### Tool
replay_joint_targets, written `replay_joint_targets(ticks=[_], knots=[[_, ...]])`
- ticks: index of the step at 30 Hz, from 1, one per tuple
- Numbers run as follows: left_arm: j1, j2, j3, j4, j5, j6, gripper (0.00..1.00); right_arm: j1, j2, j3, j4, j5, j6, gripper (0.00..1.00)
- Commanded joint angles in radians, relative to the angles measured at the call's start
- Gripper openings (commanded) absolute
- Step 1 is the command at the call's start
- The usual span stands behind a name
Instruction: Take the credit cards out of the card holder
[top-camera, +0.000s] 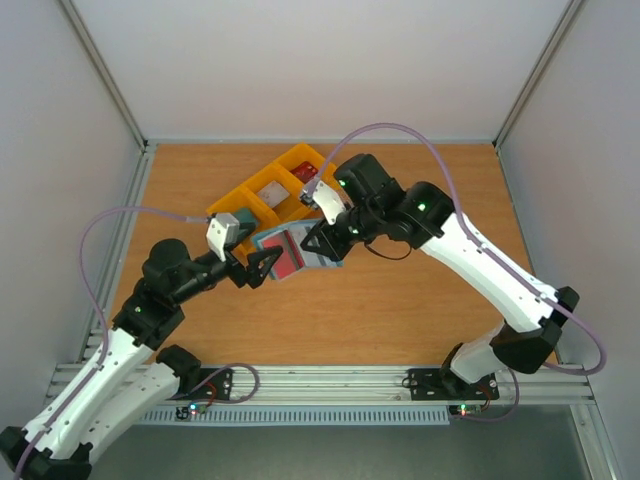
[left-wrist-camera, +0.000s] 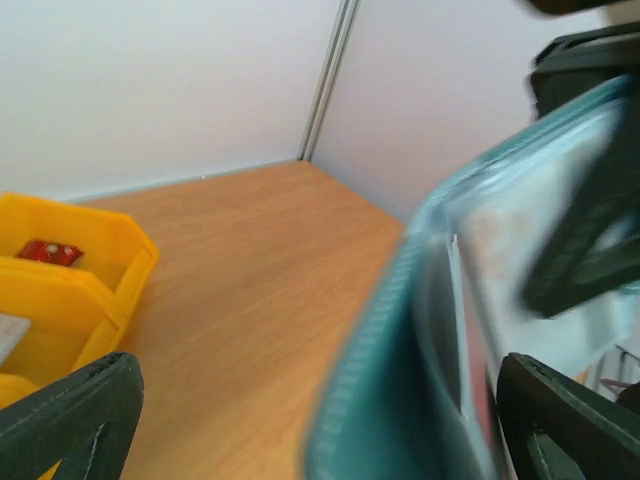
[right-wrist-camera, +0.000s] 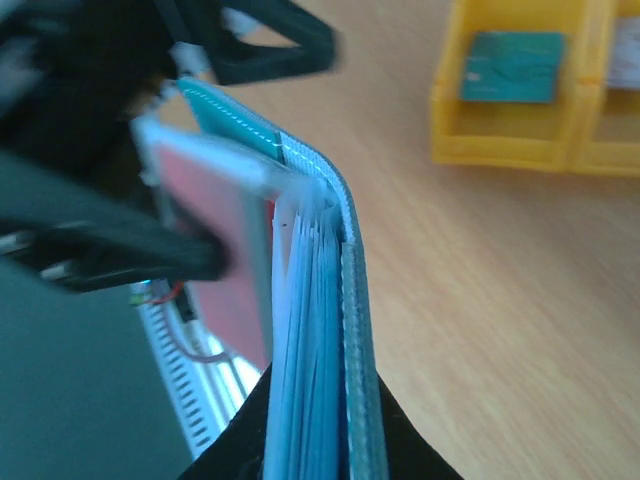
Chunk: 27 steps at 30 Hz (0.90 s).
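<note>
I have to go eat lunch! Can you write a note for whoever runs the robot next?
Left tool: open, with the wallet edge between its fingers.
Right tool: shut on the wallet.
Done: a teal card, a whitish card and a red card lie in the bins.
Left: a second red card shows inside the wallet; it likely comes out next.

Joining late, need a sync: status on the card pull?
Left claw open beside card holder. Right claw shut on card holder. Red card not yet out; teal card in yellow bin. No obstruction seen.
</note>
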Motion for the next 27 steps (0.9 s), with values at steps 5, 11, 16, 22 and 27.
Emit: replay_joint_targets(ticks=[5,11,16,22,27], knots=[[0.02,-0.006,-0.063,0.06,0.118,-0.18,0.96,0.003,-0.169,-0.075,0.146,-0.401,-0.148,0.01],[0.025,-0.026,-0.1,0.325,0.375,-0.27,0.81,-0.001,-0.194,-0.117,0.126,-0.581,-0.256,0.01],[0.025,-0.037,-0.071,0.353,0.533,-0.244,0.9,-0.004,-0.187,-0.113,0.101,-0.603,-0.302,0.01],[0.025,-0.068,-0.07,0.288,0.653,-0.134,0.91,-0.03,-0.178,-0.088,0.109,-0.523,-0.284,0.01],[0.027,-0.097,-0.102,0.191,0.674,0.022,0.93,-0.054,-0.185,-0.062,0.108,-0.363,-0.258,0.01]])
